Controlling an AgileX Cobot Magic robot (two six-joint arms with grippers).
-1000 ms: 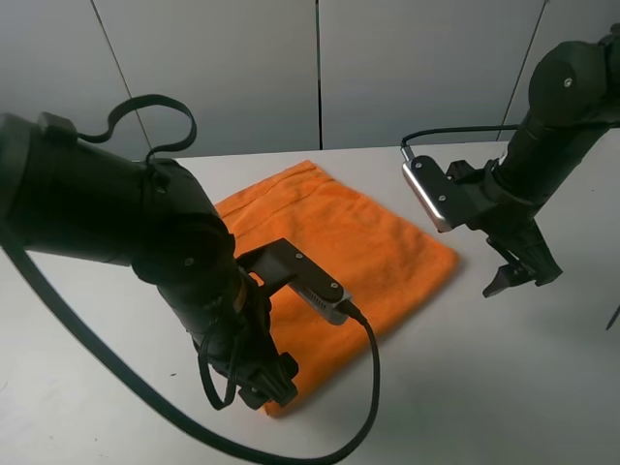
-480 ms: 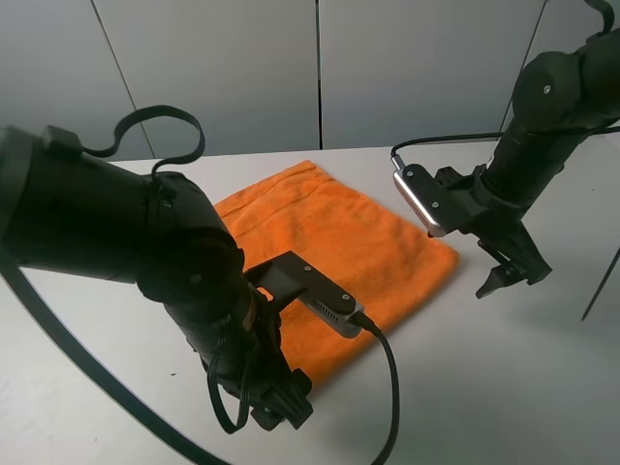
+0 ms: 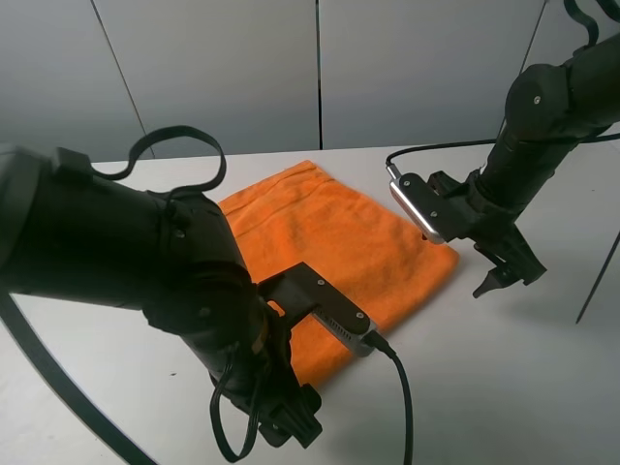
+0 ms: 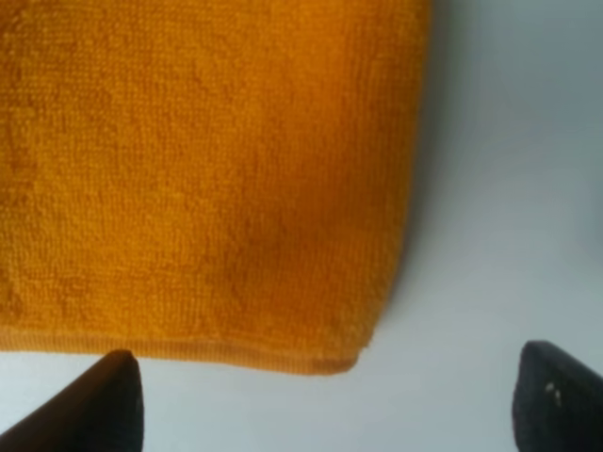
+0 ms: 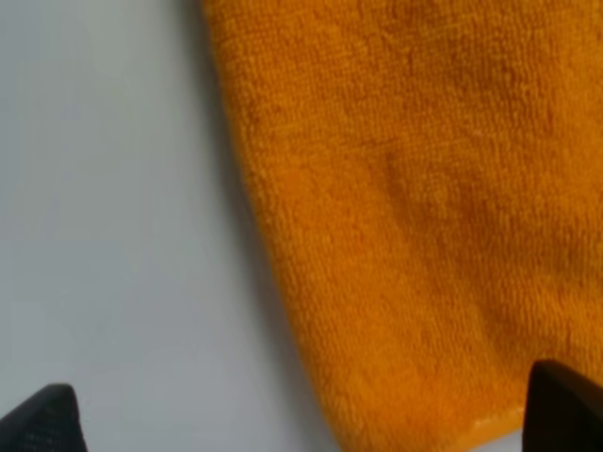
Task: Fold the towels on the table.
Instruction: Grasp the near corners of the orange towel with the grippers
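Observation:
The orange towel lies flat on the white table, one corner pointing toward the near edge. My left gripper hangs just past that near corner, open and empty. In the left wrist view the towel's hemmed corner shows between the two dark fingertips, above my left gripper. My right gripper stands open just off the towel's right corner. In the right wrist view the towel reaches down between the spread tips of my right gripper, with bare table beside it.
Grey wall panels rise behind the table's far edge. Black cables trail from both wrist cameras over the tabletop. A thin dark rod slants at the right edge of the exterior view.
My left arm has drawn back toward the near edge, so its gripper is now past the towel's near corner. My right gripper has shifted slightly left, toward the towel's right corner.

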